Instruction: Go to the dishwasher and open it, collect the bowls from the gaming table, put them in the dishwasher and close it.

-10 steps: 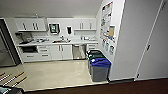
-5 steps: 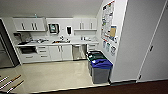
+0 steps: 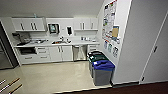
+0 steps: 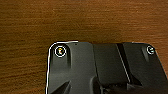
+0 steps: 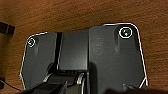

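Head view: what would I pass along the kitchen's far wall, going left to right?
Steel fridge → black-fronted microwave → white cabinet doors → dishwasher, door shut → waste bins → wall posters.

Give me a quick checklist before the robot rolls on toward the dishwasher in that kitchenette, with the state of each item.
1. Dishwasher in sight, under the counter between the white cabinets: ok.
2. Dishwasher door open: not ok, the steel front looks closed.
3. Pale floor on the way to it free of obstacles: ok, as far as the head view shows.
4. Room to pass the three bins, black-lidded bin, green-lidded bin and blue-lidded bin, standing against the wall to the right of the path: ok, but keep to the left.
5. End effectors empty and ready: cannot tell; both wrist views show the dark plate over brown wood-look flooring.
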### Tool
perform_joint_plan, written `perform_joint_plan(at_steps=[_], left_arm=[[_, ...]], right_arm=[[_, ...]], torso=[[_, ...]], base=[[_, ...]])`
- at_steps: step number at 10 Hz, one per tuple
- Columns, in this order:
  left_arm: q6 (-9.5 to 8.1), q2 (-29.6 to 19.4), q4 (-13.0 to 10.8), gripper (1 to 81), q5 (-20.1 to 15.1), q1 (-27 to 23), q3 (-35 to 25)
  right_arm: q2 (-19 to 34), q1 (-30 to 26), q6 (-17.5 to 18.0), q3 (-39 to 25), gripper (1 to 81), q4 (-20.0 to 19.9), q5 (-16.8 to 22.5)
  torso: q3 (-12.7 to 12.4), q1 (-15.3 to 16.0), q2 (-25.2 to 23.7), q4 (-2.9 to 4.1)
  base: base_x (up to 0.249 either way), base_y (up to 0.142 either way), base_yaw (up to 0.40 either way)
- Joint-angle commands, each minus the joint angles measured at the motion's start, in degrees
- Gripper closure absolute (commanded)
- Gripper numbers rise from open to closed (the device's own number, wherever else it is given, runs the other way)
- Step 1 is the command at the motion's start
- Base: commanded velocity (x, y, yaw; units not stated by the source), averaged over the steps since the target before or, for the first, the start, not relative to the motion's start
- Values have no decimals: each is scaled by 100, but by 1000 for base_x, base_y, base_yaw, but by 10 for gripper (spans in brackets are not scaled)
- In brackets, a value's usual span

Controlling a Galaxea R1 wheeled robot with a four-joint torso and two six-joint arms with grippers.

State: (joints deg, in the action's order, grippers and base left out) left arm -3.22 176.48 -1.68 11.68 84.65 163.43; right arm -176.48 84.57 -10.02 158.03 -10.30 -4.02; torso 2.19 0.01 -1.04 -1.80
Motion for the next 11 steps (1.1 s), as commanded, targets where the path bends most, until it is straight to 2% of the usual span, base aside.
perform_joint_plan(at_steps=[1, 11], left_arm=[[5, 1, -25, 10, -219, -269, 6], [5, -34, 10, 10, -219, -277, 5]], right_arm=[[-12, -330, -9, -19, 10, -42, 306], [-12, -322, -26, -10, 10, -42, 306]], torso=[[0, 0, 0, 0], [0, 0, 0, 0]], base=[[127, 79, 0], [126, 82, 0]])
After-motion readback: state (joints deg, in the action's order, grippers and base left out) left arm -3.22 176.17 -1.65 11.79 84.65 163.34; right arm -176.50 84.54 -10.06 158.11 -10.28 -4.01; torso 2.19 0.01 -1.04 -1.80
